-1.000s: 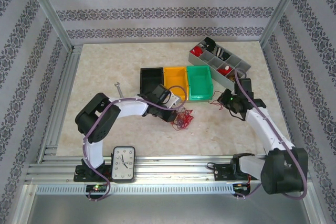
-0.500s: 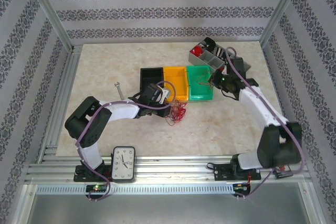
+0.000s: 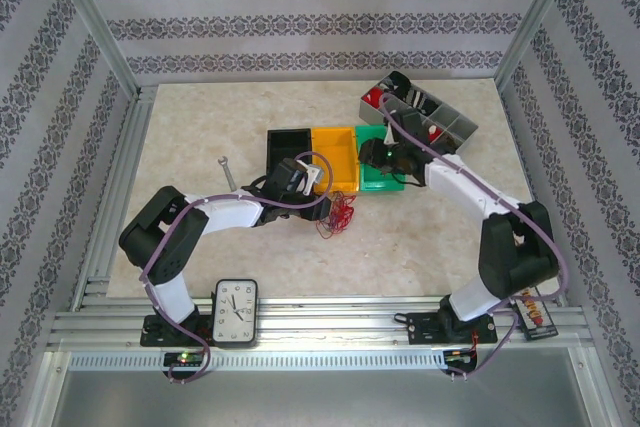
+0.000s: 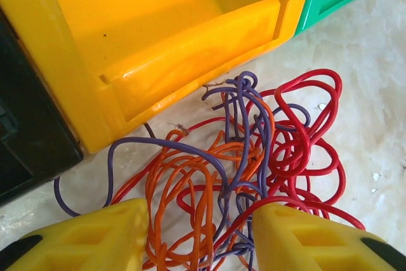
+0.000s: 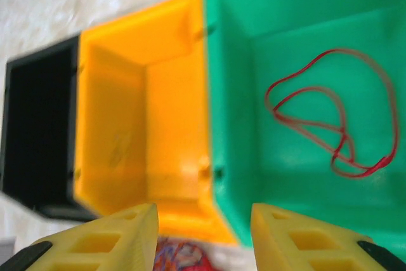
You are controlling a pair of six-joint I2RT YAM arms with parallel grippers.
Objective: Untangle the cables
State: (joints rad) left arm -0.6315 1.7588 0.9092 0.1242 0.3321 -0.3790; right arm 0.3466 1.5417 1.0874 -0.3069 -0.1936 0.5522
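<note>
Now, L fingers (image 4: 95,236) apart over the tangled cables (image 4: 254,150) by the yellow bin (image 4: 158,42); R fingers (image 5: 108,236) apart above the green bin (image 5: 254,61), one red cable (image 5: 330,118) inside.

Most of the cables (image 3: 342,212) lie in one loose knot near the middle of the tabletop (image 3: 200,247), a little toward its near edge. They are thin, curly wires in red, orange and dark purple-blue, looped through each other, with the purple strands bunched at the top. The knot sits just in front of the yellow bin (image 4: 158,42). One red cable (image 5: 330,115) lies apart, flat in open loops on the floor of the green bin (image 5: 235,93).
</note>
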